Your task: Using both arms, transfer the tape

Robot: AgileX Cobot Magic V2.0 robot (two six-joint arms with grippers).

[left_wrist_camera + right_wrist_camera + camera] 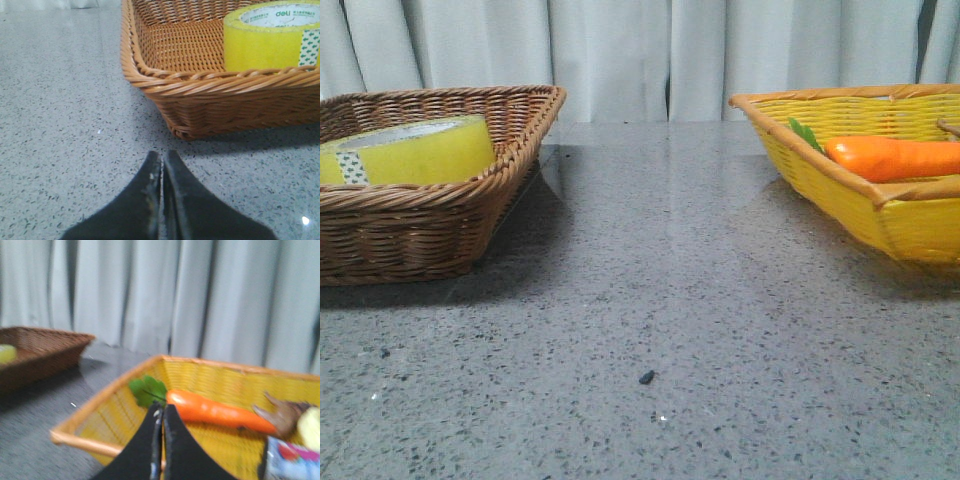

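Observation:
The yellow tape roll lies in the brown wicker basket at the left; its white, green-dotted strip shows on its side. It also shows in the left wrist view, inside the basket. My left gripper is shut and empty, low over the table just outside the basket's near corner. My right gripper is shut and empty, in front of the near rim of the yellow basket. Neither arm shows in the front view.
The yellow basket at the right holds an orange carrot with green leaves. In the right wrist view the carrot lies beside other items. The grey speckled table lies between the baskets. A curtain hangs behind.

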